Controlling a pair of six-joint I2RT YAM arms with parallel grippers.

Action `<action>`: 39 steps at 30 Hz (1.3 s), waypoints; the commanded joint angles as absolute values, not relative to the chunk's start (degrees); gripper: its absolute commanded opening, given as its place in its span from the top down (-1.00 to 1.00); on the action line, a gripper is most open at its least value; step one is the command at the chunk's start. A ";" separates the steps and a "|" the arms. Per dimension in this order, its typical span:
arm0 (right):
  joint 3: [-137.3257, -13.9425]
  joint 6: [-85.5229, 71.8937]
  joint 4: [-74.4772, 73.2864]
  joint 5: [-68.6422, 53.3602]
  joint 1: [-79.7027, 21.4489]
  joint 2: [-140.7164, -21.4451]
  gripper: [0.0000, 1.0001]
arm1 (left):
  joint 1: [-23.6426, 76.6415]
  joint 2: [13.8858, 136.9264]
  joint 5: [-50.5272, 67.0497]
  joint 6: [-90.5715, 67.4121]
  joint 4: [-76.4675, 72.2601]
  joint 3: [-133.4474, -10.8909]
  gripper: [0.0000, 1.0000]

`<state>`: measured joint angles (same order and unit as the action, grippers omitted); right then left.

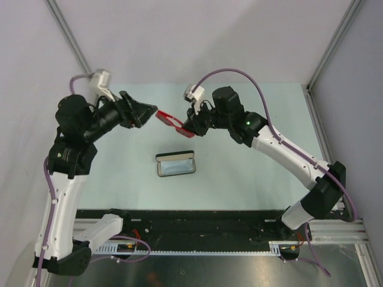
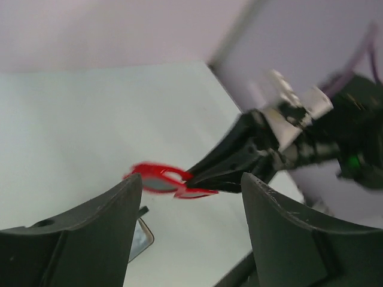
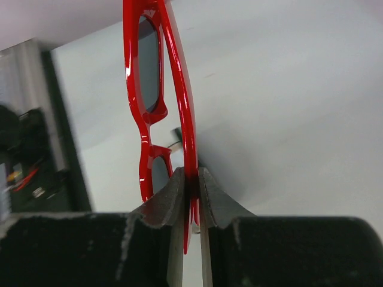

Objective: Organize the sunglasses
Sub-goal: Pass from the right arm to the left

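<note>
Sunglasses [image 3: 149, 66] inside right end effector [image 3: 191, 177]

Bright red sunglasses [image 1: 172, 122], thin frame, dark lenses. Held in air, roughly level, one end pinched in closed right claw [image 1: 188, 127], free end sticking out leftward in overhead view.

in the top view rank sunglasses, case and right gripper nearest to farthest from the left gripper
From the left gripper:
1. sunglasses, just to its right
2. right gripper, clamped on their right end
3. case, lying open, lower in the view
</note>
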<state>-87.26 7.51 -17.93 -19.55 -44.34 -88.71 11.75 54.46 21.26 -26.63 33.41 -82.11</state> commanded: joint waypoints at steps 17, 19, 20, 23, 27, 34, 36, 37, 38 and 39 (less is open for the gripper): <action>-93.87 10.20 -50.88 -50.89 -43.06 -93.86 1.00 | 28.47 50.80 56.52 -5.18 32.61 -70.24 -0.07; -94.30 10.46 -52.03 -49.84 -43.77 -94.66 1.00 | 29.88 51.06 55.38 -5.01 32.96 -69.26 0.00; -95.00 10.55 -53.25 -49.31 -44.38 -95.01 1.00 | 30.32 51.24 54.76 -5.01 33.13 -68.47 0.02; -96.67 11.60 -57.37 -47.90 -45.52 -97.11 1.00 | 32.51 52.46 51.25 -3.78 35.50 -68.03 0.11; -95.89 11.69 -59.59 -46.59 -47.37 -98.52 1.00 | 39.27 55.28 40.89 -0.18 42.61 -69.08 0.18; -93.52 12.13 -61.35 -46.14 -48.34 -99.05 1.00 | 47.02 59.41 32.70 4.57 51.76 -67.50 0.39; -93.52 12.22 -61.61 -45.88 -48.43 -99.05 1.00 | 47.28 59.15 31.21 4.66 51.68 -67.94 0.36; -93.43 12.30 -61.96 -45.79 -48.43 -99.05 1.00 | 47.29 59.32 30.51 4.66 51.94 -68.20 0.33; -93.43 12.39 -61.96 -45.70 -48.43 -99.05 1.00 | 47.29 59.41 29.98 4.83 52.12 -68.38 0.29; -93.34 12.48 -62.14 -45.53 -48.43 -98.97 1.00 | 47.29 59.59 29.36 4.83 52.21 -68.38 0.25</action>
